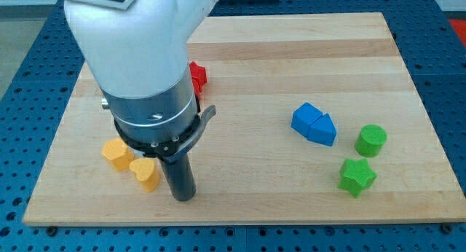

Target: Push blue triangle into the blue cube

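The blue cube and the blue triangle lie side by side, touching, right of the board's middle; the triangle is on the cube's lower right. My tip rests on the board near the view's bottom left, far to the left of both blue blocks. It stands just right of a yellow heart block.
A yellow block lies left of the heart. A red block shows partly behind the arm. A green cylinder and a green star block lie right of and below the blue blocks. The wooden board ends near them.
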You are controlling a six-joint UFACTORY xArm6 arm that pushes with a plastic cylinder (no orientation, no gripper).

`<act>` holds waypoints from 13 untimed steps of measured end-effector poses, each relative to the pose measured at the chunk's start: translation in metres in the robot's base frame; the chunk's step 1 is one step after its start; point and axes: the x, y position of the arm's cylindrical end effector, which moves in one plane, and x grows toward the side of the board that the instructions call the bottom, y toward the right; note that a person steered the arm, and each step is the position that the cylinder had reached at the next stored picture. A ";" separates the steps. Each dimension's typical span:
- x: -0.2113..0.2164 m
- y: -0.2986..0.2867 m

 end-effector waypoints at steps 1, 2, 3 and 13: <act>-0.004 -0.018; -0.014 -0.044; -0.020 -0.074; -0.116 0.191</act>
